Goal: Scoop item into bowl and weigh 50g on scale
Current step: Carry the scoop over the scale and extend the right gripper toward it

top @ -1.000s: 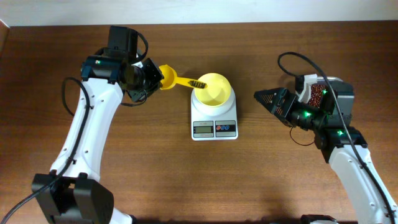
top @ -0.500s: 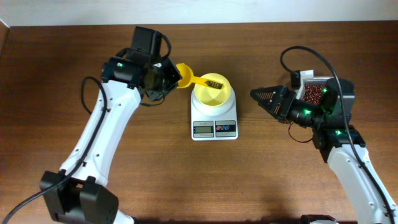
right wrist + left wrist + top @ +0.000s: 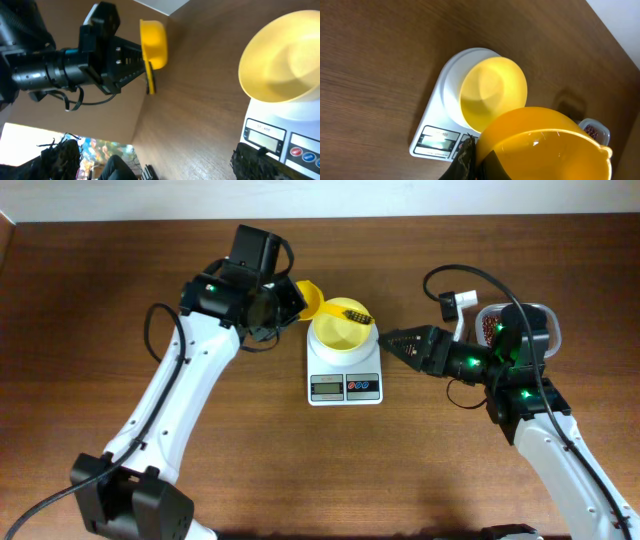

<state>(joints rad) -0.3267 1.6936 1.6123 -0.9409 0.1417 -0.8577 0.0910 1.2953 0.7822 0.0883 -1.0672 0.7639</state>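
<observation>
Beans (image 3: pixel 489 328) in container (image 3: pixel 555 330), mostly behind right arm (image 3: pixel 520 358).

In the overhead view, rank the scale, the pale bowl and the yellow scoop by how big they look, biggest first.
1. scale.
2. bowl, nearly as wide as the scale but covering less.
3. scoop, least area. It is raised over the bowl, nearer the camera, so its true size is unsure.

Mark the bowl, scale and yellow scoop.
bowl (image 3: pixel 338 336): overhead, inner floor.
scale (image 3: pixel 345 387): overhead, front panel between display and buttons.
scoop (image 3: pixel 312 298): overhead, its cup.
</observation>
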